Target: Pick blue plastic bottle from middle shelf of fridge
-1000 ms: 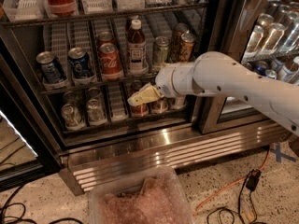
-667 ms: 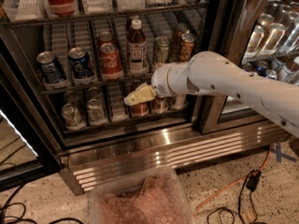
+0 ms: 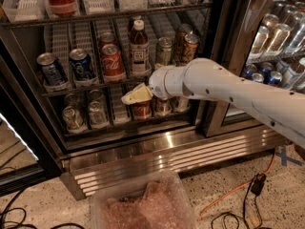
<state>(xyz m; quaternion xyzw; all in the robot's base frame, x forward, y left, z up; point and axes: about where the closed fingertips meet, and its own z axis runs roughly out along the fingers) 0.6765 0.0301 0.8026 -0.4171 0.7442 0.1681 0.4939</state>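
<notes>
Approach phase of the pick. The slim clear plastic bottle of dark drink with white screw cap and pale printed label (image 3: 138,46) stands upright in a white slotted lane on the dark-railed middle shelf (image 3: 90,88) of the glass-door fridge with ribbed stainless base (image 3: 143,152). A red cola can (image 3: 112,64) stands just beside it at 9 o'clock and a green can (image 3: 164,51) at 3 o'clock. The cream-coloured tool (image 3: 137,94), carried on the white jointed arm (image 3: 224,87) entering from 3 o'clock, hangs below the shelf rail at roughly 6 o'clock of the bottle, in front of the lower row of cans and clear of the bottle. It holds nothing, and whether it is open or closed cannot be told from this view. To do the step well, the tool should probably rise to 12 o'clock above the rail, square itself to the bottle's label band and enter along the lane, so that neither neighbouring can is nudged. A grasp taken too high, near the cap, would likely tip the tall bottle.
</notes>
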